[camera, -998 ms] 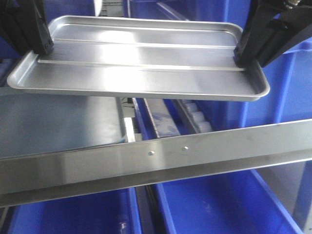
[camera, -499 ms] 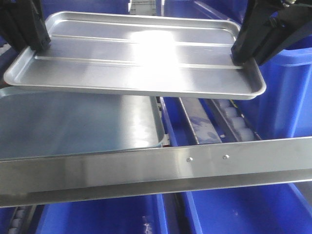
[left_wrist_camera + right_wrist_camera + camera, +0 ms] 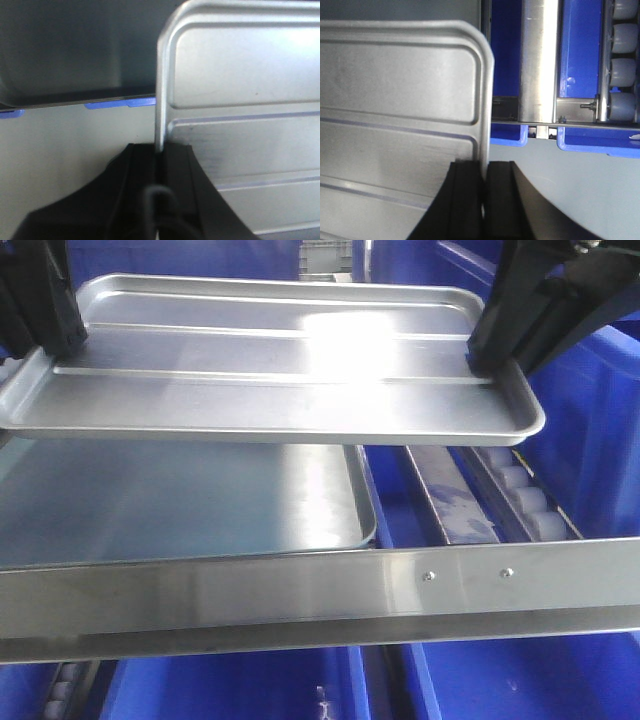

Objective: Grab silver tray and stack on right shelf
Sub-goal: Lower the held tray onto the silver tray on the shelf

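Observation:
The silver tray (image 3: 270,360), ribbed along its floor, hangs level in the air between my two grippers. My left gripper (image 3: 45,335) is shut on the rim of its left short side, and the wrist view shows the rim of the tray (image 3: 240,100) pinched between the left gripper's (image 3: 159,150) black jaws. My right gripper (image 3: 490,350) is shut on the right short side. Up close, the right gripper (image 3: 483,167) clamps the tray (image 3: 395,100) by its rim. The right shelf's front rail (image 3: 250,590) with two screws runs across below the tray.
A larger smooth-floored steel tray (image 3: 180,500) lies on the shelf under the held one. White rollers (image 3: 525,502) run back at the right, and the right wrist view shows rollers (image 3: 622,70) too. Blue bins (image 3: 230,690) sit beneath the rail, with a blue bin wall (image 3: 600,420) at far right.
The rail's screws, the lower tray and the roller track have slid to the right in view. The held tray stays clamped in both grippers and now sits more over the lower tray.

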Controlling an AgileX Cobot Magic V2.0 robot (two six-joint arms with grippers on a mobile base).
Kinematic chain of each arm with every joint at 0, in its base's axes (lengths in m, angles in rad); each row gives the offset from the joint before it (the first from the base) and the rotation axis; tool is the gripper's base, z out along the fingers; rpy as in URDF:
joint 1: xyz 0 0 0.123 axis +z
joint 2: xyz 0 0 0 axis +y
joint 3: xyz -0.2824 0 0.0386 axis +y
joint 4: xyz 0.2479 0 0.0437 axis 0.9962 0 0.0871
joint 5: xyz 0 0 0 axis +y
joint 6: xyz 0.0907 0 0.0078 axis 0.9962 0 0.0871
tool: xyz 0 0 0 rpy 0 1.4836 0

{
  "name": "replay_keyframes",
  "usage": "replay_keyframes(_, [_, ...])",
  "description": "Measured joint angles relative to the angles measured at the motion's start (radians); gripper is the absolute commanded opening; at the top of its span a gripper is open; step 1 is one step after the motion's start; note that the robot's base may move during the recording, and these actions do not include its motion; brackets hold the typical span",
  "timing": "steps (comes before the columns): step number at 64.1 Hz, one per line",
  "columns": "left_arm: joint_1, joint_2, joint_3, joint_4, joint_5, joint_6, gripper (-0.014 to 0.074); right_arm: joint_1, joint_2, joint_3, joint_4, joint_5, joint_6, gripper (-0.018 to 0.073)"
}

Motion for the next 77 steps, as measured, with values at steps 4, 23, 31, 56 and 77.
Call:
replay_keyframes(4, [0.0, 0.0, 0.0, 0.0, 0.0, 0.0, -0.0093, 0.0, 0.0, 0.0, 0.0, 0.0, 0.0, 0.0056])
replay_keyframes(23, [0.0, 0.0, 0.0, 0.0, 0.0, 0.0, -0.0093, 0.0, 0.0, 0.0, 0.0, 0.0, -0.004, 0.0056])
replay_keyframes(31, [0.0, 0.0, 0.0, 0.0, 0.001, 0.0, -0.0093, 0.0, 0.0, 0.0, 0.0, -0.005, -0.004, 0.0056])
replay_keyframes(56, [0.0, 0.0, -0.002, 0.049, -0.006, -0.008, -0.0093, 0.001, 0.002, -0.023, 0.005, -0.03, -0.044, 0.0056])
replay_keyframes(77, [0.041, 0.0, -0.009, 0.227, -0.064, -0.03, -0.009, 0.03, 0.172, -0.255, -0.005, 0.01, -0.088, 0.0056])
